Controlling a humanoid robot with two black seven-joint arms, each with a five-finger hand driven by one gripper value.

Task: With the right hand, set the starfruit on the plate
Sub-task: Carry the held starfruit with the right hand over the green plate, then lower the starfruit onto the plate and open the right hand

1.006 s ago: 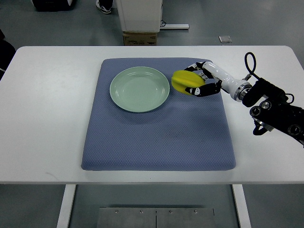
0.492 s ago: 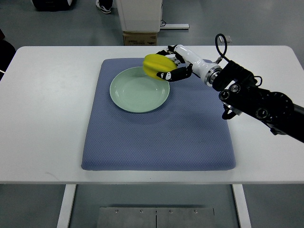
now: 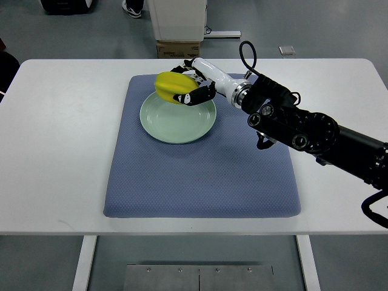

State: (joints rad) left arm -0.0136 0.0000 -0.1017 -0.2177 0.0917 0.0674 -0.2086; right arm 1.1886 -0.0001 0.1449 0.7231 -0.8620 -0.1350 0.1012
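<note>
A yellow starfruit (image 3: pixel 170 86) is held above the far edge of the pale green plate (image 3: pixel 176 122), which lies on the blue mat (image 3: pixel 200 176). My right hand (image 3: pixel 189 83) is shut on the starfruit, its arm reaching in from the right across the mat. The fruit appears to hang clear of the plate. My left arm does not show.
The mat lies on a white table (image 3: pixel 54 139). Beyond the table's far edge stand a cardboard box (image 3: pixel 177 48) and a white cabinet (image 3: pixel 177 18). A person's shoe (image 3: pixel 131 7) shows at the top.
My right hand has carried the starfruit leftward, from the mat right of the plate to above the plate's far rim. The arm now stretches further across the table.
</note>
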